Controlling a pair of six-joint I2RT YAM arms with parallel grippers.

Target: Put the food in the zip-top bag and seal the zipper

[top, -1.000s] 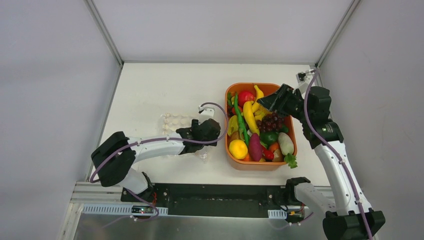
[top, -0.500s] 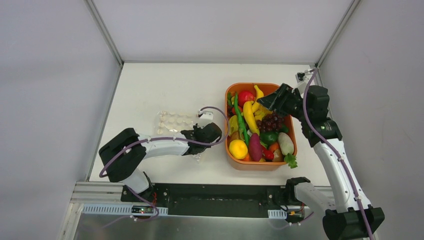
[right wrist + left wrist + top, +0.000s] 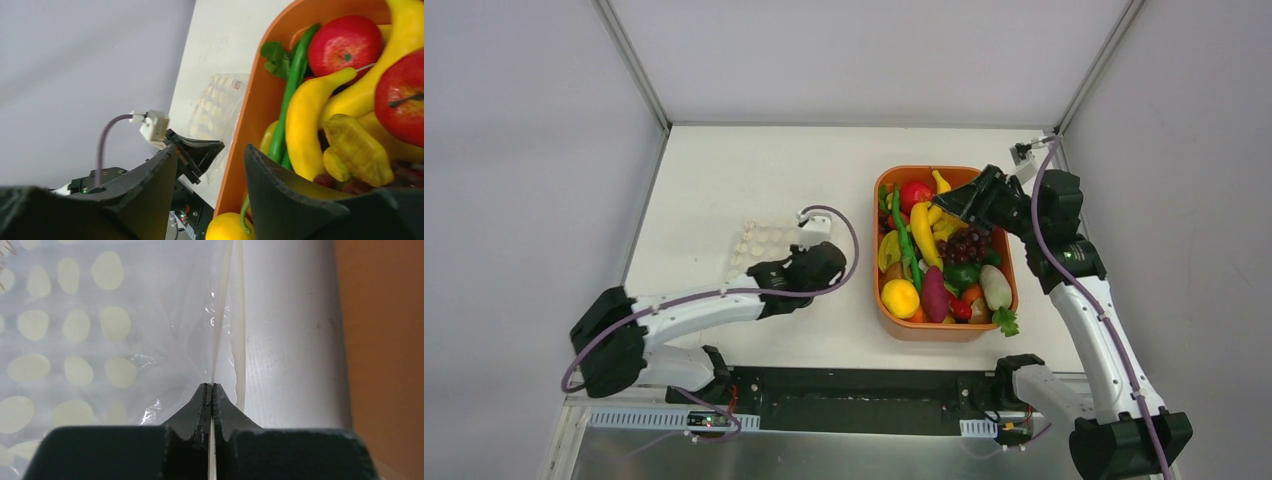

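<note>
The zip-top bag point(image 3: 759, 243), clear with white dots, lies flat left of the orange tray point(image 3: 877, 285). My left gripper point(image 3: 799, 266) sits at the bag's right edge. In the left wrist view its jaws point(image 3: 211, 388) are shut on one thin whitish zipper strip point(image 3: 220, 330), while a second strip point(image 3: 240, 330) stands slightly apart beside it. The food fills the tray: purple grapes point(image 3: 965, 243), a lemon point(image 3: 901, 297), a red apple point(image 3: 915, 194), yellow and green pieces. My right gripper point(image 3: 954, 205) hovers open over the tray's far end point(image 3: 210, 155), with nothing between its fingers.
The tray's orange wall point(image 3: 385, 340) stands close to the right of the held bag edge. Grey enclosure walls surround the white table point(image 3: 754, 170). The left arm's purple cable point(image 3: 849, 235) loops between bag and tray.
The left gripper has shut on the bag's zipper edge, and its arm has drawn back to the left, shifting the bag slightly left. The right gripper has hardly moved; its jaws have narrowed a little.
</note>
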